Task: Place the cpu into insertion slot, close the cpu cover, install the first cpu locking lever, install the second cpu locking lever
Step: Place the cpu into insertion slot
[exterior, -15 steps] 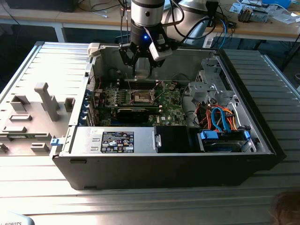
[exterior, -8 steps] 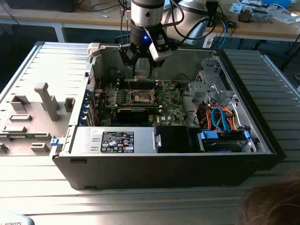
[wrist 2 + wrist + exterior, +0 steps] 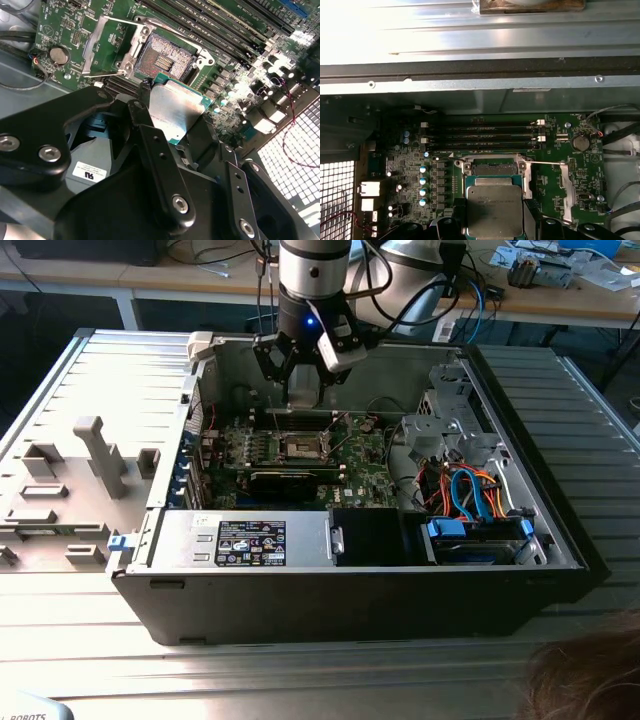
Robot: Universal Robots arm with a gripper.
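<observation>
My gripper (image 3: 176, 120) is shut on the cpu (image 3: 175, 107), a small square chip with a pale metal top, gripped by two opposite edges. The chip hangs a little above the insertion slot (image 3: 162, 57), whose dark pin field lies bare inside a silvery rim on the green motherboard (image 3: 235, 30). The cpu cover (image 3: 102, 42) stands swung open beside the slot, with thin wire levers raised. In the first wrist view the cpu (image 3: 495, 210) overlaps the near part of the insertion slot (image 3: 492, 169). In the exterior view the gripper (image 3: 303, 400) hovers over the insertion slot (image 3: 300, 448).
The motherboard lies inside an open black computer case (image 3: 350, 600). Memory slots (image 3: 482, 137) run along one side of the socket. A drive cage with orange and blue cables (image 3: 470, 495) fills the exterior view's right. A grey fixture (image 3: 95, 455) stands outside at the left.
</observation>
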